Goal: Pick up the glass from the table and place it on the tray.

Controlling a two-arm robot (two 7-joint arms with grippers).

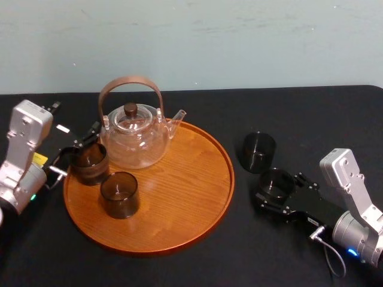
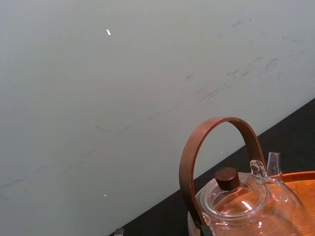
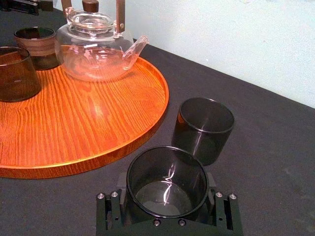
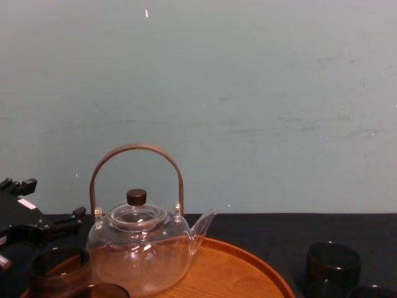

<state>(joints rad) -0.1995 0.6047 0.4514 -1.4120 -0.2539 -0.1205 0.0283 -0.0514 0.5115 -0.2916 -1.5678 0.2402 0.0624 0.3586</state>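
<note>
My right gripper (image 1: pixel 274 190) (image 3: pixel 167 199) is shut on a dark smoked glass (image 1: pixel 276 182) (image 3: pixel 166 179), low over the black table just right of the tray. A second dark glass (image 1: pixel 258 151) (image 3: pixel 203 128) stands on the table just behind it. The round orange-brown wooden tray (image 1: pixel 179 179) (image 3: pixel 88 123) holds two more dark glasses, one at its left rim (image 1: pixel 88 162) (image 3: pixel 35 45) and one nearer the front (image 1: pixel 119 194) (image 3: pixel 15 73). My left gripper (image 1: pixel 75 154) (image 4: pixel 59 226) is open at the left-rim glass, fingers spread behind it.
A clear glass teapot (image 1: pixel 134 134) (image 2: pixel 246 206) (image 4: pixel 139 248) with a brown hoop handle stands on the tray's back left, spout pointing right. The tray's middle and right side are bare wood. A pale wall rises behind the table.
</note>
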